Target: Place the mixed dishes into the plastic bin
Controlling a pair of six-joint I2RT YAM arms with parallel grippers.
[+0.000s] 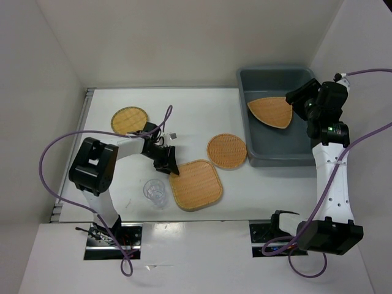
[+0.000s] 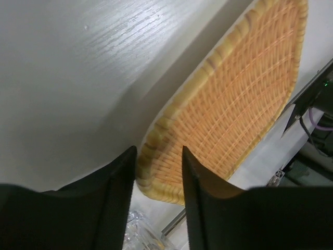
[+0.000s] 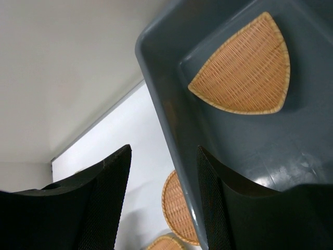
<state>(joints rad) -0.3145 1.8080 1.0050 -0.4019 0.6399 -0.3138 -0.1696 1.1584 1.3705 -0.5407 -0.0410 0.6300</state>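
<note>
Pick-up of the rounded square plate in hand; one dish binned so far.

The plastic bin (image 1: 278, 160) sits at the table's far right and holds only the rounded triangle plate (image 1: 271, 111), lying flat on its floor. The right gripper (image 3: 164, 151) hovers over the right part of the bin, fingers spread and empty. The rounded square plate (image 1: 196, 185) lies near the front centre. The left gripper (image 2: 158, 153) has a jaw on either side of the plate's left corner rim, but I cannot tell whether it pinches yet. One round plate (image 1: 226, 150) lies just beside the bin, the other round plate (image 1: 129, 120) at the far left. The clear ribbed cup (image 1: 154, 192) stands just left of the square plate. My judgement is that the next move needs a firm pinch on that thin rim, then a lift clear of the cup and over the bin's wall.
</note>
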